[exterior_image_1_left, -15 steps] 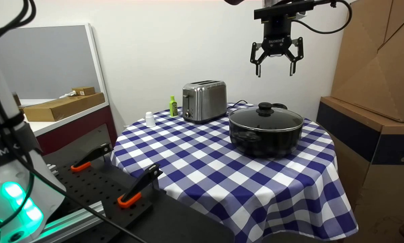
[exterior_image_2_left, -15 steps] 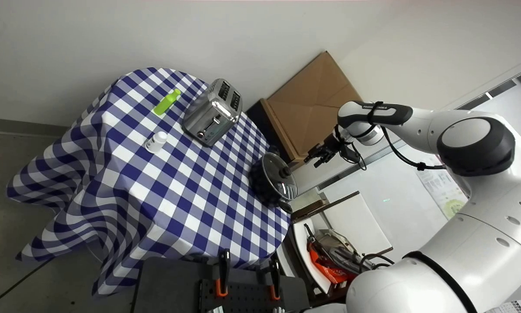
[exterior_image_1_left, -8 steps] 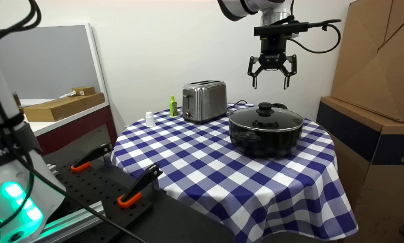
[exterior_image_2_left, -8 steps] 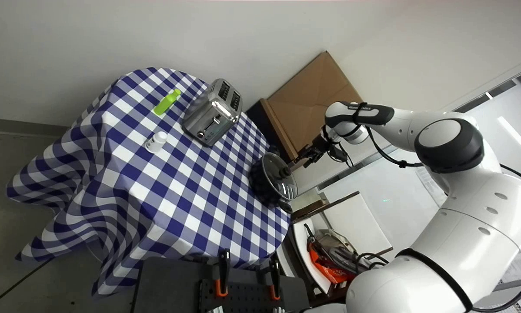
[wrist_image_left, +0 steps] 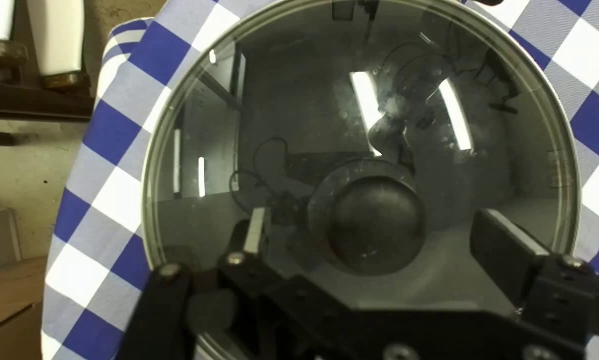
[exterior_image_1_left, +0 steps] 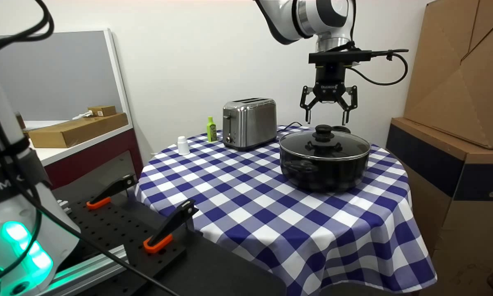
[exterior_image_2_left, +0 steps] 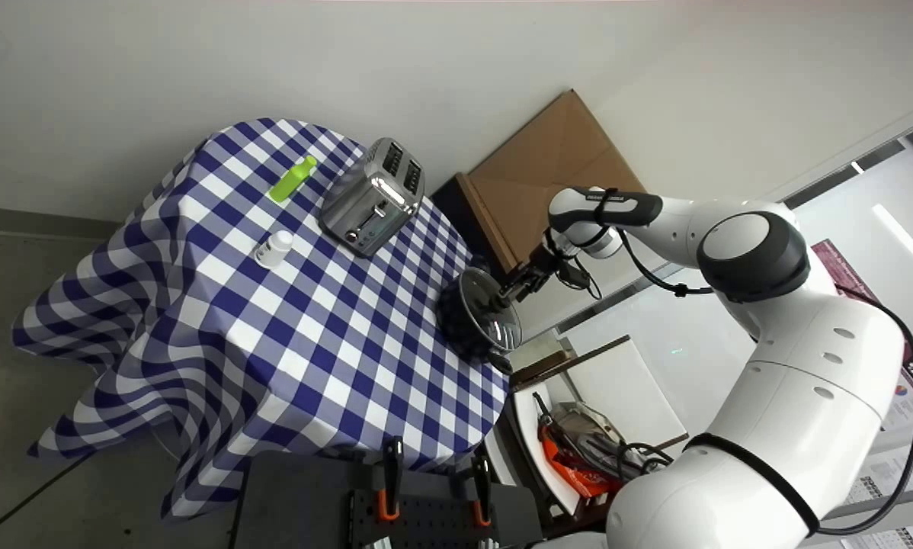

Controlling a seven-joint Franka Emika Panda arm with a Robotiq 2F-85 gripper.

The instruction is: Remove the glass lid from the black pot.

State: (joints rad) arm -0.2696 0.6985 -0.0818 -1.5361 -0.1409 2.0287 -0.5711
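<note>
1. The glass lid (wrist_image_left: 329, 130) lay on the black pot (exterior_image_1_left: 329, 176), directly below my fingers (wrist_image_left: 254, 232); in the wrist view its upper rim was cut off at the edge and my own gripper (exterior_image_1_left: 326, 119) covered much of its lower part.
2. My fingers were spread wide, one to each side of the lid's black knob (wrist_image_left: 377, 225), and in the wrist view neither met it.
3. In an exterior view, where my white arm (exterior_image_2_left: 792, 412) ran off the bottom edge, my dark tips melted into the knob, and I could not tell them apart there.
4. Reflections (wrist_image_left: 367, 107) crossed the glass under my fingers, so the pot's inside could not be made out.
5. In an exterior view one pot handle (exterior_image_1_left: 341, 129), beyond my fingers, was partly hidden behind the lid.
6. Lower than my fingers and well to one side stood the toaster (exterior_image_1_left: 250, 125), its cord (exterior_image_1_left: 289, 126) partly out of sight; farther from my fingers were a green bottle (exterior_image_1_left: 211, 130) and a white bottle (exterior_image_1_left: 183, 146), the print on the latter too small to read.
</note>
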